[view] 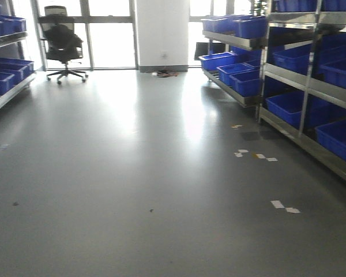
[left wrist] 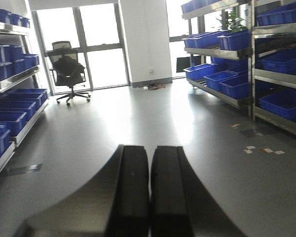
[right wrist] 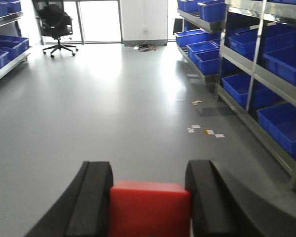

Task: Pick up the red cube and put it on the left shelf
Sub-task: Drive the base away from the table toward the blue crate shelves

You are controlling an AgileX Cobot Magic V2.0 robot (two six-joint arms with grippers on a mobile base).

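We hold our left black gripper point(left wrist: 149, 197) with jaws pressed together; our right black gripper point(right wrist: 149, 197) clamps a small bright-red cube point(right wrist: 149, 211), both seemingly pointing level forward.

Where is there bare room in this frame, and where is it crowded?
Bare: the grey floor between the left shelf and the right racks, up to the office chair. Crowded: both sides' levels are packed with blue crates; no clear gap for the red cube shows.

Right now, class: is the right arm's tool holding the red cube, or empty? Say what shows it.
Holding it. In the right wrist view the red cube sits clamped between the right tool's black fingers, touching both.
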